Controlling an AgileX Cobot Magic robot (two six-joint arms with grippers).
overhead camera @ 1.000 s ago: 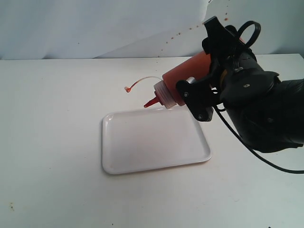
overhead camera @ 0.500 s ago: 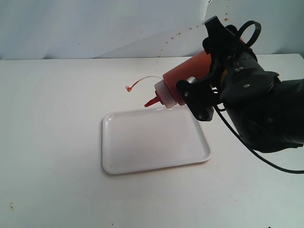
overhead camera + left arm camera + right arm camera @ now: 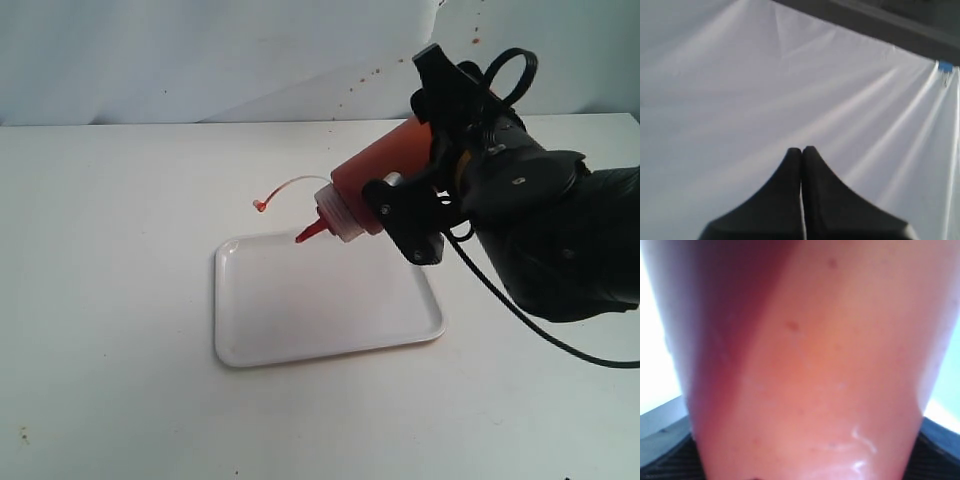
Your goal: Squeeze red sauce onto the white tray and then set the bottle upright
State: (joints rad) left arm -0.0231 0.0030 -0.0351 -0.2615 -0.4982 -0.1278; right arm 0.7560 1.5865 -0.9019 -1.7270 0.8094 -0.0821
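The orange-red squeeze bottle [image 3: 375, 175] is tilted down to the left, held by my right gripper [image 3: 415, 195], which is shut on its body. Its red nozzle [image 3: 310, 233] points at the far edge of the white tray [image 3: 320, 300], just above it. The tethered cap [image 3: 260, 206] dangles out to the left. No red sauce shows on the tray. The bottle's body [image 3: 805, 365] fills the right wrist view. My left gripper [image 3: 801, 150] is shut on nothing and faces only white cloth; it is out of the exterior view.
The tray lies on a white table [image 3: 110, 300]. A white backdrop [image 3: 200, 60] behind it carries small red splatter marks [image 3: 375, 72]. A black cable [image 3: 520, 310] loops from the right arm.
The right gripper has tipped the bottle further down and moved it left, bringing the nozzle over the tray's far edge. The cap swung left with it.
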